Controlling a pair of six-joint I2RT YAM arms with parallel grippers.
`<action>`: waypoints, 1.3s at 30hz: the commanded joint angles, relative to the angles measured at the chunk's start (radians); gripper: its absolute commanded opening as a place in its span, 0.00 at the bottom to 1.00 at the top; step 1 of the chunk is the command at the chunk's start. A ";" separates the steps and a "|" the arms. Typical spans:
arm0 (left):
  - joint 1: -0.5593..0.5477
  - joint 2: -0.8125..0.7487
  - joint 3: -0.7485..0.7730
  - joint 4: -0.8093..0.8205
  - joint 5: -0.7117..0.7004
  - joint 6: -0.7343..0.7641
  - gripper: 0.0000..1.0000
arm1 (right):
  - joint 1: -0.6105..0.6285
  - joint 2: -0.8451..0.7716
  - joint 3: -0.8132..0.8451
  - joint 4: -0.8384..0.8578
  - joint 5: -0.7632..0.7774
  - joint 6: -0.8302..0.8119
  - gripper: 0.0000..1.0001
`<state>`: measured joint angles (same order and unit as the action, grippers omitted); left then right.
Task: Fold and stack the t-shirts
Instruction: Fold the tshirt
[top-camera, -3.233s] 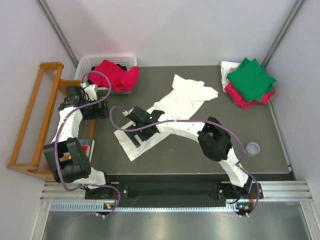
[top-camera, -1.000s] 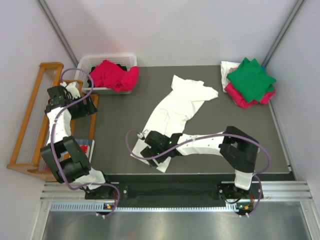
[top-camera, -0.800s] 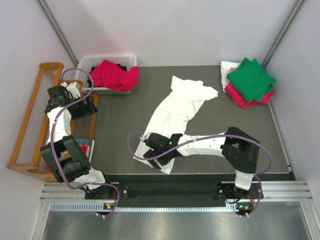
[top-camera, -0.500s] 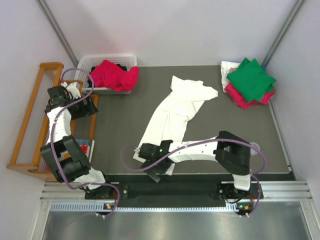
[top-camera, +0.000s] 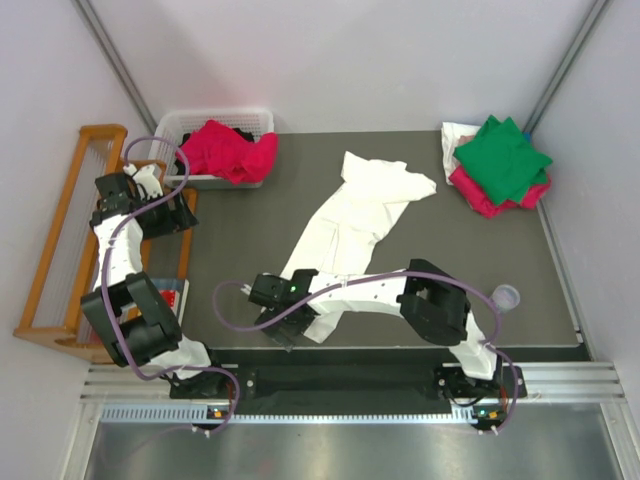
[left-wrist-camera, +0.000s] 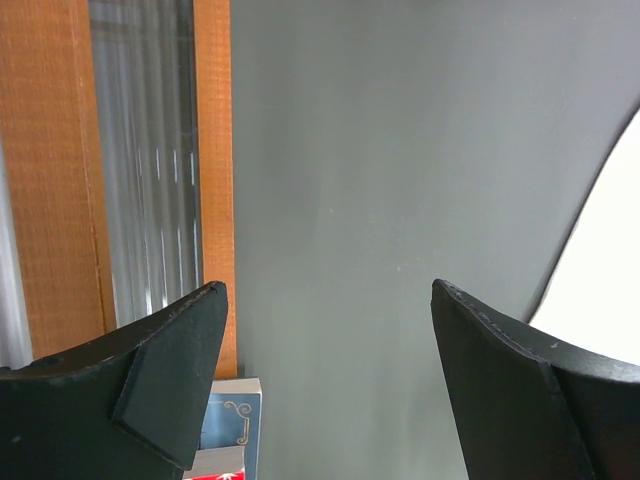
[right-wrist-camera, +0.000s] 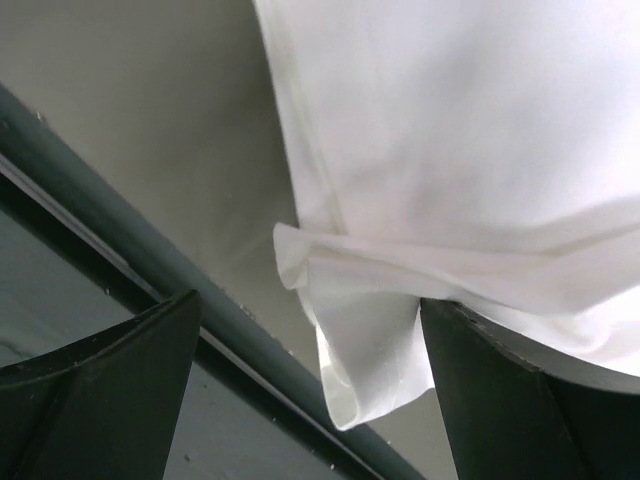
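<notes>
A large white t-shirt (top-camera: 360, 210) lies stretched across the dark table, from the far middle to the near edge. My right gripper (top-camera: 277, 305) is at its near-left end, open. In the right wrist view the shirt (right-wrist-camera: 450, 130) and its folded hem corner (right-wrist-camera: 345, 370) lie between the wide-apart jaws of the gripper (right-wrist-camera: 308, 300), above the table's front edge. My left gripper (top-camera: 170, 215) is open and empty at the table's left edge; its own view (left-wrist-camera: 328, 287) shows bare table. A green t-shirt (top-camera: 503, 155) tops a crimson-pink one (top-camera: 480, 195) at the far right.
A white slotted basket (top-camera: 215, 118) at the far left holds a crumpled crimson-pink t-shirt (top-camera: 228, 150). A wooden rack (top-camera: 65, 230) stands left of the table, also in the left wrist view (left-wrist-camera: 215, 150). A small clear cup (top-camera: 506, 297) sits near right. A red-and-blue box (top-camera: 172, 295) lies by the left arm.
My right gripper has moved toward the near edge and then left along it, and the white shirt's near end has come with it and drawn out. The left arm swung back to the rack early on.
</notes>
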<state>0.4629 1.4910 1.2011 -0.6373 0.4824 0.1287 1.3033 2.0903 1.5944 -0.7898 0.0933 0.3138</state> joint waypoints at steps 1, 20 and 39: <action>0.006 -0.044 -0.008 0.002 0.012 0.028 0.87 | -0.035 0.011 0.081 -0.009 0.017 -0.030 0.90; 0.006 -0.026 -0.008 -0.002 0.038 0.031 0.87 | -0.038 -0.052 0.115 -0.045 0.045 -0.018 0.89; 0.006 -0.028 -0.023 -0.016 0.055 0.054 0.86 | -0.067 0.010 0.061 0.032 0.052 0.001 0.65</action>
<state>0.4629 1.4864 1.1915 -0.6521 0.5114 0.1593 1.2419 2.0853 1.6108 -0.7910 0.1558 0.3000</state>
